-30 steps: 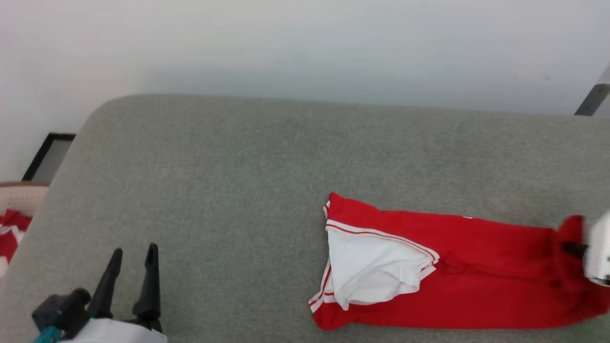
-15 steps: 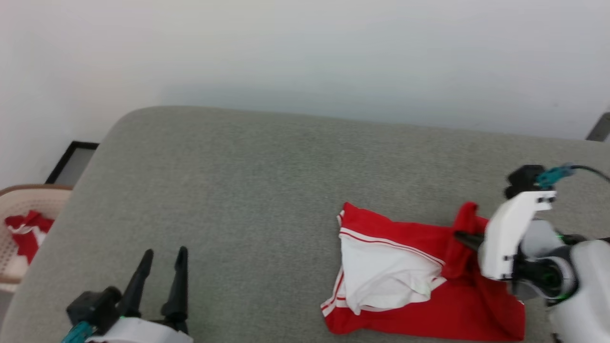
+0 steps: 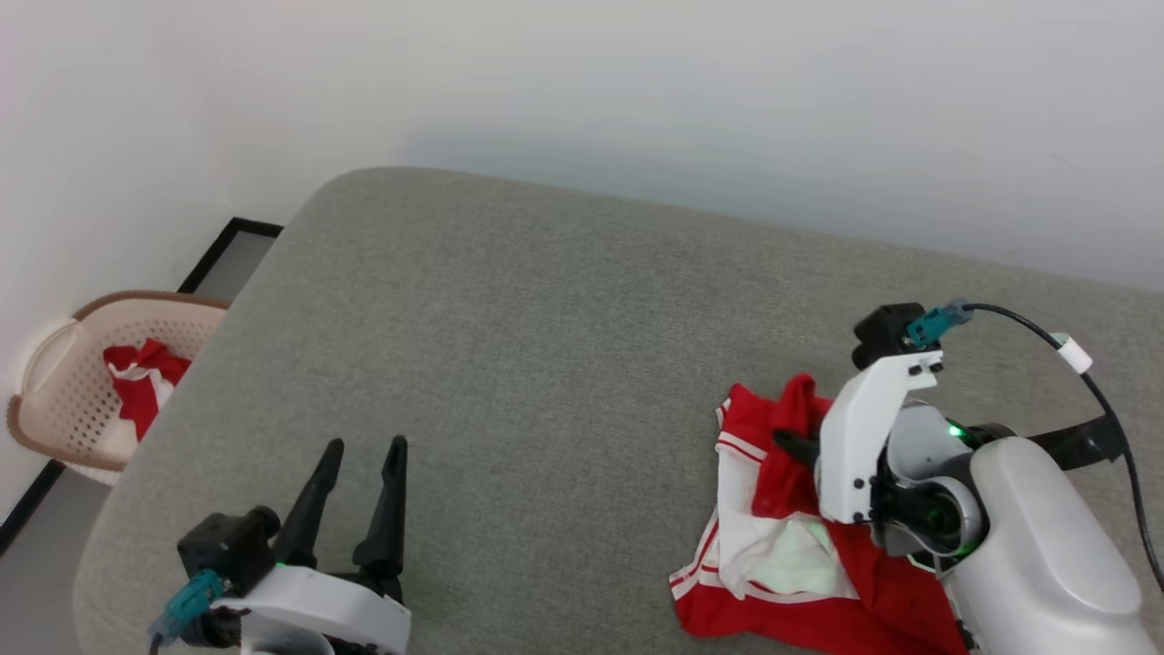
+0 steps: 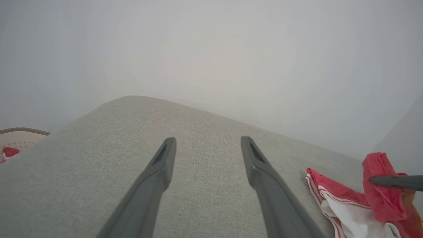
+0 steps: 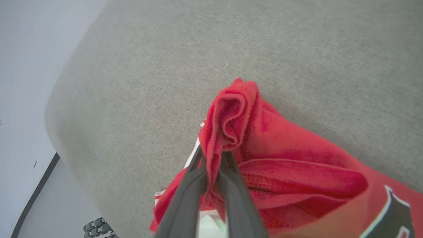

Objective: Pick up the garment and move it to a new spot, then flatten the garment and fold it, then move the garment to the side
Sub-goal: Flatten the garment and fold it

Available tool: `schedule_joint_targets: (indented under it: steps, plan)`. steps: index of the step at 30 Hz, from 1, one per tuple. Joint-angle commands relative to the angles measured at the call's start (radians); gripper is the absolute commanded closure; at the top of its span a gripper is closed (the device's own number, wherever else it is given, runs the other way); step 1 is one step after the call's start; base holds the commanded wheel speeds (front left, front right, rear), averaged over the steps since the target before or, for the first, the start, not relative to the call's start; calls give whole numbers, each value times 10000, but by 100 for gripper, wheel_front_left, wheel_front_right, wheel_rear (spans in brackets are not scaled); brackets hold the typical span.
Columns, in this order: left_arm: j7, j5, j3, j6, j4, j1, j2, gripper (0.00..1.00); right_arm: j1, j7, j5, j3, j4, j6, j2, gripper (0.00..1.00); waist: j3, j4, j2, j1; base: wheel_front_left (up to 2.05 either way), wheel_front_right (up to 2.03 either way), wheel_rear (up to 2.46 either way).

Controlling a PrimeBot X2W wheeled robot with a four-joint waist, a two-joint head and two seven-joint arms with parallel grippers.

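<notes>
**Grip.** My right gripper [image 5: 211,158] has its jaws nearly together, pinching a rolled red fold of the garment [image 5: 290,155]. The fold stands up past my fingertips. The rest of the shirt trails behind and beneath my fingers, bunched on the grey cushion [image 3: 546,364], with a white sleeve directly under my wrist. My left gripper [image 3: 364,446] is spread wide and holds nothing. It sits well off to the side of the garment, above bare cushion.

**Hazards.**
- The pinch takes several layers close to their edge. In my judgement a sideways pull could strip out the inner layers.
- The cushion fabric looks coarse, so the dragged cloth may catch and the fold may undo.
- The heap hides the hem and the second sleeve, so I cannot confirm the fold is square.

**Count.**
- Garment: one.
- Grippers: two, with two fingers each.
- Basket [image 3: 55,409]: one, on the floor far beyond my left gripper.
- Red-and-white cloth [image 3: 136,382] inside the basket: one.
</notes>
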Motion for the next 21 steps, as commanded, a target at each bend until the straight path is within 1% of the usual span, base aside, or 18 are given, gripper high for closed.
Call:
schedule_joint_targets:
  steps: [1, 2, 6, 13, 18, 21]
  plan:
    - [-2, 43, 67, -78, 30, -46, -38, 0, -155, -68, 149, 191, 41, -8, 70, 2, 39, 54, 0, 0, 0, 0, 0]
    - [-2, 60, 104, -82, 39, -27, -30, 0, -192, -81, 236, 272, 40, -8, 84, 0, 31, 32, 0, 0, 0, 0, 0]
    - [-2, 97, 264, -115, 57, 71, -9, 0, -310, -188, 480, 462, -6, -8, 96, 0, -8, -93, 0, 0, 0, 0, 0]
    - [-3, 106, 605, -175, -13, 158, 13, 0, -288, -563, 1078, 698, -450, -8, -52, 0, -137, -608, 0, 0, 0, 0, 0]
    - [-3, 145, 786, -215, -45, 282, 90, 0, -12, -1054, 1540, 775, -1143, -8, -451, 0, -212, -1158, 0, 0, 0, 0, 0]
    - [-2, 191, 858, -234, -59, 352, 157, 0, 197, -1442, 1708, 785, -1546, -8, -856, 0, -243, -1523, 0, 0, 0, 0, 0]
